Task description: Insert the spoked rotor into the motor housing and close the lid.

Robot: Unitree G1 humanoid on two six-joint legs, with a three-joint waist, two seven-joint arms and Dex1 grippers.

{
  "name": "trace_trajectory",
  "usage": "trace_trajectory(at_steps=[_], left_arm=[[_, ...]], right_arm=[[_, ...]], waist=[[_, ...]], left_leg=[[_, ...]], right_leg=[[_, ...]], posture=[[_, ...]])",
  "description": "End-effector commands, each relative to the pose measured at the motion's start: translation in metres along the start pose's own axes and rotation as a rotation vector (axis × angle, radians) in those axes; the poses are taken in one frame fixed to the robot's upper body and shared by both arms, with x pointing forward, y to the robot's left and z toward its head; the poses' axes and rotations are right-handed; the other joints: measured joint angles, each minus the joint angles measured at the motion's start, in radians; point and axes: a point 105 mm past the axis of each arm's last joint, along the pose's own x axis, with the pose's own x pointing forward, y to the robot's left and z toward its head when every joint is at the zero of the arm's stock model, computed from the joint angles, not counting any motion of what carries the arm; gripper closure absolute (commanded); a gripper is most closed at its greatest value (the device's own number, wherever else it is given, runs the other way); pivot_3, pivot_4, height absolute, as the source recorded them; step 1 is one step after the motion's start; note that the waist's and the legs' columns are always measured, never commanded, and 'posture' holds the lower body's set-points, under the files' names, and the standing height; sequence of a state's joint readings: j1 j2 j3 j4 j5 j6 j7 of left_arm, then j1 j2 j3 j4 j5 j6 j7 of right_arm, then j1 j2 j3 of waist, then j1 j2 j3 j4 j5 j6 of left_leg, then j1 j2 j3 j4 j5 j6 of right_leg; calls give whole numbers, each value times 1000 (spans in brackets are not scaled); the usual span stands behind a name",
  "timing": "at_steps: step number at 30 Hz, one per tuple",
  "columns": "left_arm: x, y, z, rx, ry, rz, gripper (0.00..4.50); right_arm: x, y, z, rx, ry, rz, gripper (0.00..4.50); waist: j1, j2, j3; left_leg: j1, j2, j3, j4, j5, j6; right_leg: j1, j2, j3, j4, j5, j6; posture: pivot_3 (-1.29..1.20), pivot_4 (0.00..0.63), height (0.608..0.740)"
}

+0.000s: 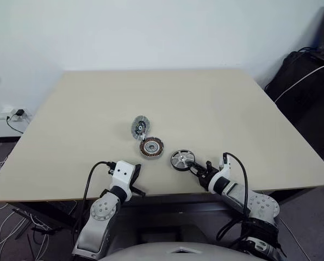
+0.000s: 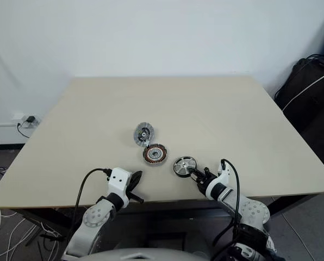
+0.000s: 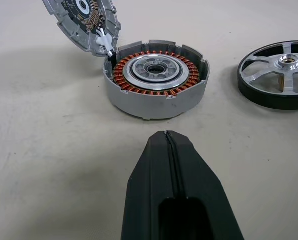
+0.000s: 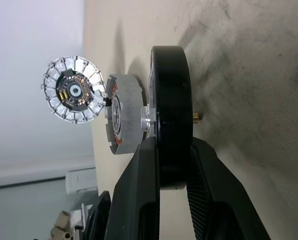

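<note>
Spoked rotor [image 1: 182, 160] lies flat on tabletop [image 1: 216, 103], just right of motor housing [image 1: 151, 147], lid [image 1: 140, 126] hinged open behind. Right end effector [image 4: 172, 165] pinches its rim edge. Rigid, likely slick metal: rim grip looks right. Left end effector [image 3: 167, 137] fully closed, empty.

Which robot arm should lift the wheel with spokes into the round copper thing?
The right: its fingers already straddle the black-rimmed silvery spoked wheel. The left fingers are shut, facing the grey copper-wound housing.
</note>
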State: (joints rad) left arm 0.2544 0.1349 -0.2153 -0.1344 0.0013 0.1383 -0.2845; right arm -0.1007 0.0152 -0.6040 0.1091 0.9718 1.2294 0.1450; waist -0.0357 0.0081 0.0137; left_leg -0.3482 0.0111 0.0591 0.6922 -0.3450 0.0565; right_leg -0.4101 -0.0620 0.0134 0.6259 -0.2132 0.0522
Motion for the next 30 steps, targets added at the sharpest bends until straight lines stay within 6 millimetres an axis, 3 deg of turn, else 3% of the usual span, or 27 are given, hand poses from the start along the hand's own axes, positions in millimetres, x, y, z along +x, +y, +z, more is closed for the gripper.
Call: trace_trajectory(at_steps=[1,5,12,18,30], left_arm=[[2,-1,13,24,-53,-9,4500],[2,0,13,25,-54,-11,4500],[1,-1,15,24,-57,-23,4500],[0,0,15,20,-60,-15,4500],[-5,2,15,11,-61,11,4500]], right_arm=[[1,6,0,-18,4,13,4101],[6,25,0,-49,1,82,4101],[25,77,-4,-115,13,248,4101],[50,100,-15,-152,49,285,4101],[90,97,-33,-176,114,229,4101]], waist=[[0,0,0],[-1,0,0],[-2,2,1],[-1,2,2],[-2,2,2]], left_leg=[[0,0,0,0,0,0],[0,0,0,0,0,0],[-1,0,0,0,0,0],[-2,0,0,0,0,0],[-3,0,0,0,0,0]], right_leg=[[0,0,0,0,0,0],[0,0,0,0,0,0],[-2,0,0,0,0,0],[-2,0,0,0,0,0],[-3,0,0,0,0,1]], posture=[[0,0,740],[0,0,740],[0,0,740],[0,0,740],[0,0,740]])
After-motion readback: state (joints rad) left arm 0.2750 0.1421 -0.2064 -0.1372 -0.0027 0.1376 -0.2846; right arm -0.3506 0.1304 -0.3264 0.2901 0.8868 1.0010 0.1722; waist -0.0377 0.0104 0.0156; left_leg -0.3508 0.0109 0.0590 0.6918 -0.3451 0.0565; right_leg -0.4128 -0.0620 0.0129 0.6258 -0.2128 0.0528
